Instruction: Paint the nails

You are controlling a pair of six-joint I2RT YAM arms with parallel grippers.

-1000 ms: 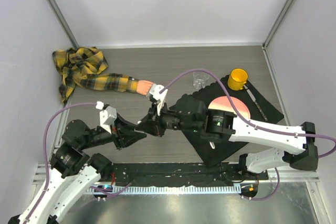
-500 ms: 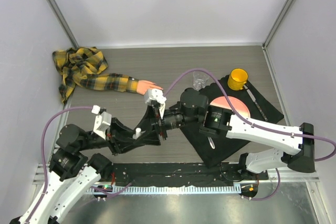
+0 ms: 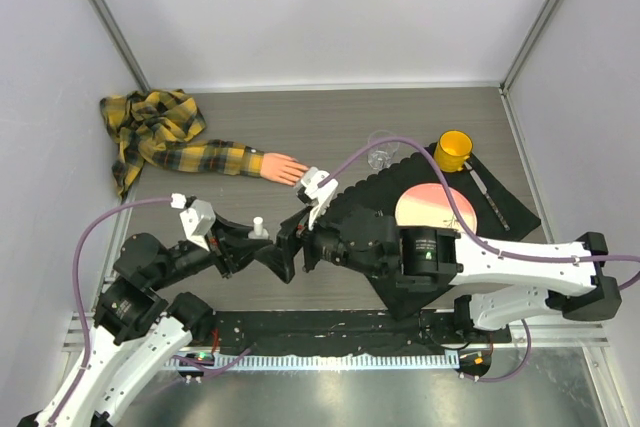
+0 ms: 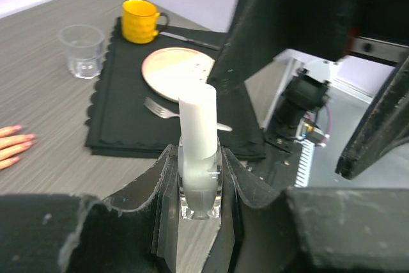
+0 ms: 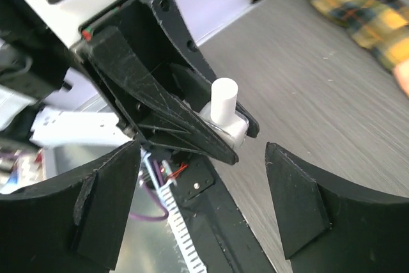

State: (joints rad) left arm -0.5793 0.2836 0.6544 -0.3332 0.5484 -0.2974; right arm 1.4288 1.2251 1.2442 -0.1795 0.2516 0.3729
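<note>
A small clear bottle [image 4: 199, 180] with a tall white cap [image 4: 198, 123] stands upright between the pads of my left gripper [image 4: 198, 158], which is shut on it. The top view shows this bottle [image 3: 258, 228] between the two grippers. My right gripper [image 5: 203, 151] is open, its jaws wide apart just short of the bottle [image 5: 225, 119] and touching nothing. The peach fake hand [image 3: 285, 167] lies flat on the table, coming out of a yellow-black plaid sleeve [image 3: 200, 157]. Its pink nails [image 4: 24, 137] show at the left edge of the left wrist view.
A black placemat [image 3: 500, 209] at the right carries a peach plate [image 3: 435, 205], a yellow cup [image 3: 453, 150], a knife [image 3: 486, 192] and a fork [image 4: 165, 110]. An empty clear glass [image 3: 381, 153] stands beside the mat. White walls close in the table.
My right gripper has opened and drawn back from the bottle's cap. My left gripper, still shut on the bottle, has shifted slightly away from the table's near edge.
</note>
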